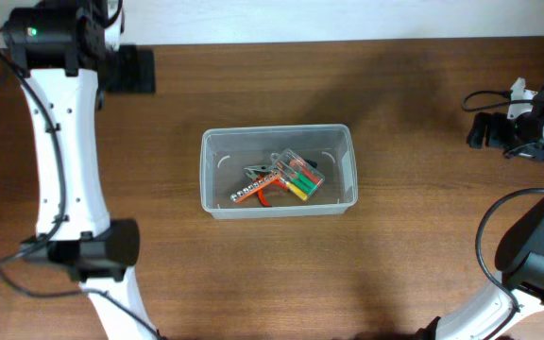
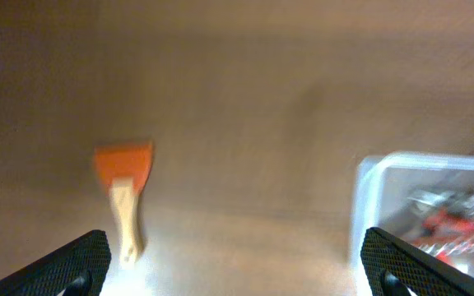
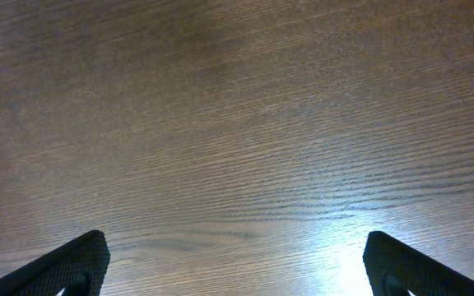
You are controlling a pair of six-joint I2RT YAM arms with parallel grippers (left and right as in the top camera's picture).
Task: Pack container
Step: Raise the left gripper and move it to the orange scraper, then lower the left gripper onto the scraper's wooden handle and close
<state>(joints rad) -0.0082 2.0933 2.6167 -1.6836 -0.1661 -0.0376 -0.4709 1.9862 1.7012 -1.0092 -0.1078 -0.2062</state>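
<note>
The container [image 1: 217, 151], a clear plastic tub, stands in the middle of the wooden table; its corner also shows in the left wrist view [image 2: 367, 205]. Inside it lie a small clear case [image 1: 297, 176] with yellow, green and red pieces, an orange-handled tool [image 1: 251, 195] and a metal tool [image 1: 257, 172]. My left gripper [image 1: 136, 68] [image 2: 233, 240] hangs open at the back left, nothing between its fingers. An orange scraper [image 2: 124, 185] with a pale wooden handle lies on the table ahead of it. At the right edge my right gripper [image 1: 487, 130] [image 3: 237, 240] is open over bare wood.
The left arm [image 1: 64, 161] runs down the table's left side. The right arm [image 1: 536, 255] and its cables occupy the right edge. The scraper does not show in the overhead view.
</note>
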